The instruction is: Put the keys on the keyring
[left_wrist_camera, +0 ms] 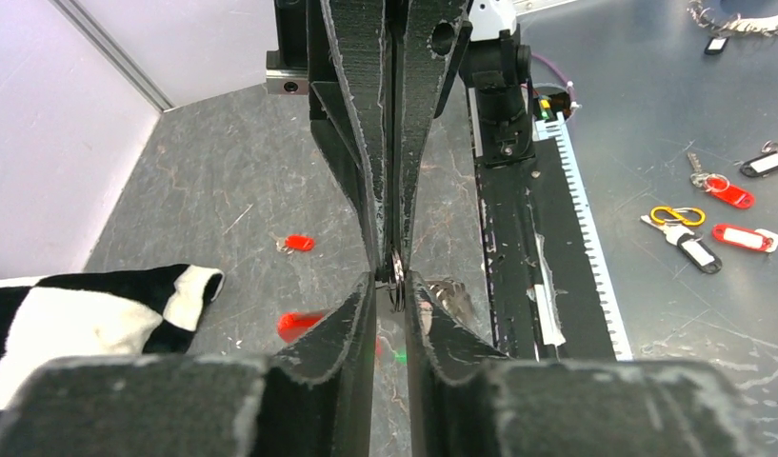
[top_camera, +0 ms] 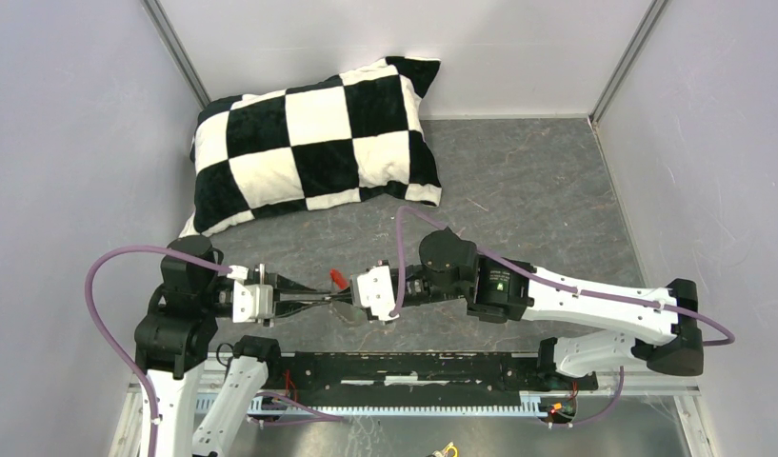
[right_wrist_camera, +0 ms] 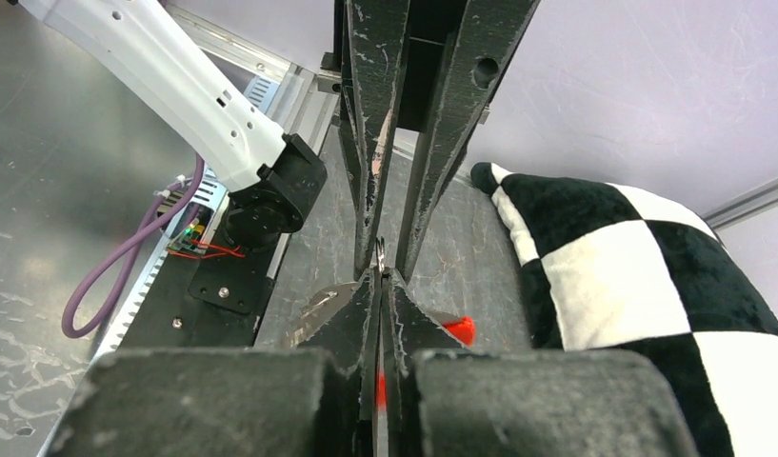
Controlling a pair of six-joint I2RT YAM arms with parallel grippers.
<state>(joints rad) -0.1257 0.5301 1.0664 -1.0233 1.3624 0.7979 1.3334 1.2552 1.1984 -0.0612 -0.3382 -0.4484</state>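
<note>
Left gripper [left_wrist_camera: 392, 291]: jaws a sliver apart, keyring [right_wrist_camera: 378, 255] metal loop standing edge-on between its fingertips. Right gripper [right_wrist_camera: 382, 278]: tip-to-tip facing left one, clamped tight on the same loop, at its very tips.

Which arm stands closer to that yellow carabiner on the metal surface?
Right. The yellow carabiner lies outside the rail, nearer the right arm's base; the left arm's base is bolted farther along the rail.
</note>
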